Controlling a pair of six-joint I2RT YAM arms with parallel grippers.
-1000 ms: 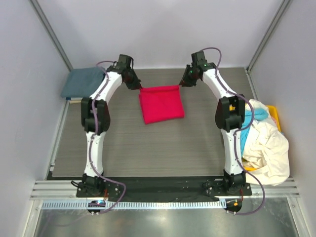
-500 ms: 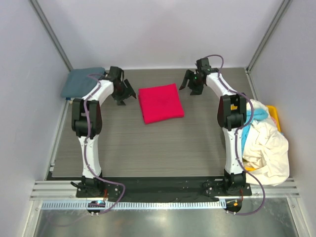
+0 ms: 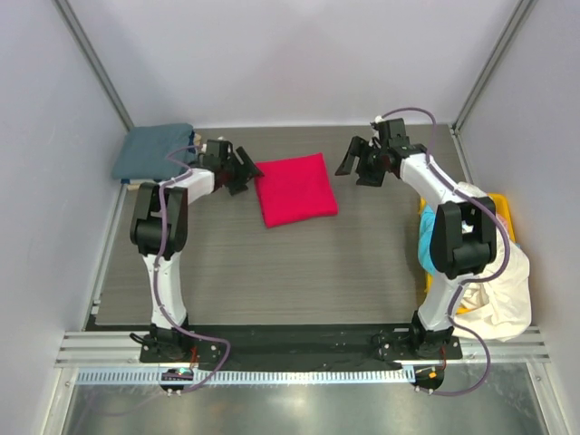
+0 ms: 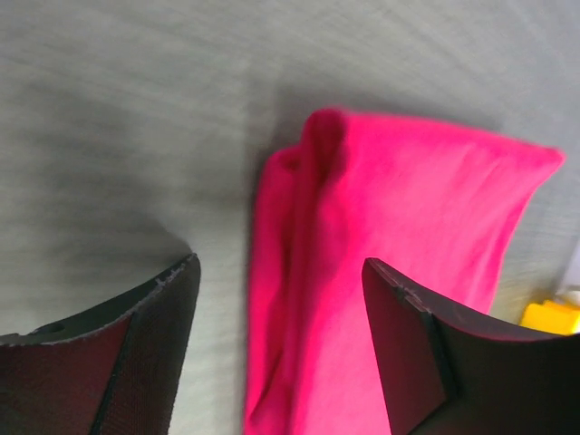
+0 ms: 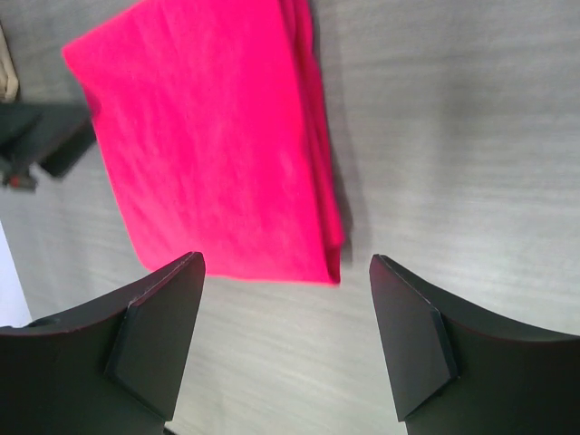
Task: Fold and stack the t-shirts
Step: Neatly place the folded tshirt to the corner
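A folded bright red-pink t-shirt (image 3: 294, 188) lies flat on the table's far middle. It also shows in the left wrist view (image 4: 399, 272) and the right wrist view (image 5: 208, 145). My left gripper (image 3: 240, 170) (image 4: 279, 263) stands open just off the shirt's left edge, with nothing held. My right gripper (image 3: 360, 163) (image 5: 285, 258) is open a short way off the shirt's right side, empty. A folded slate blue-grey t-shirt (image 3: 149, 149) rests at the far left corner. A cream-white t-shirt (image 3: 498, 272) and a cyan one (image 3: 426, 237) are heaped at the right.
A yellow bin (image 3: 501, 213) (image 4: 551, 317) sits at the table's right edge under the heaped shirts, behind my right arm. The left gripper's dark fingers (image 5: 45, 140) show in the right wrist view beyond the red-pink shirt. White walls close in the far side and both flanks.
Both grippers let go of the red-pink shirt's far edge and opened. The left moved down to the shirt's left side, the right swung out to the right. The shirt now lies flat.
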